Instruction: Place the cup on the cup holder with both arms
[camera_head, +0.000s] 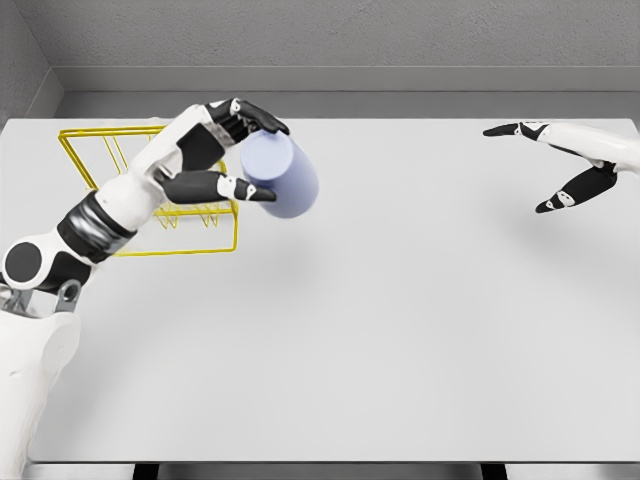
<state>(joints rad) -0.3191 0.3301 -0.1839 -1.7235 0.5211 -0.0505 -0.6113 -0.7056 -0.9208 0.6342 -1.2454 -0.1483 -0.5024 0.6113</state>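
Gripping the pale blue cup (280, 177) between thumb and curled fingers, the left hand (240, 155) holds it tilted above the bench (400, 330), just beside the yellow wire cup holder (120, 200) at the far left corner. The right hand (570, 165), fingers spread, hangs empty near the far right edge. Delivery looks underway; next, lowering the cup onto the rack.

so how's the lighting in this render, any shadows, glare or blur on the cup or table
Head view: flat, even light with no glare on the white table. Under the lavender cup, gripped in the left hand, there is only a faint, soft shadow. The thin yellow cup holder reads sharp, and so does the open right hand. No motion blur or visible distortion; the grey back wall looks slightly grainy.
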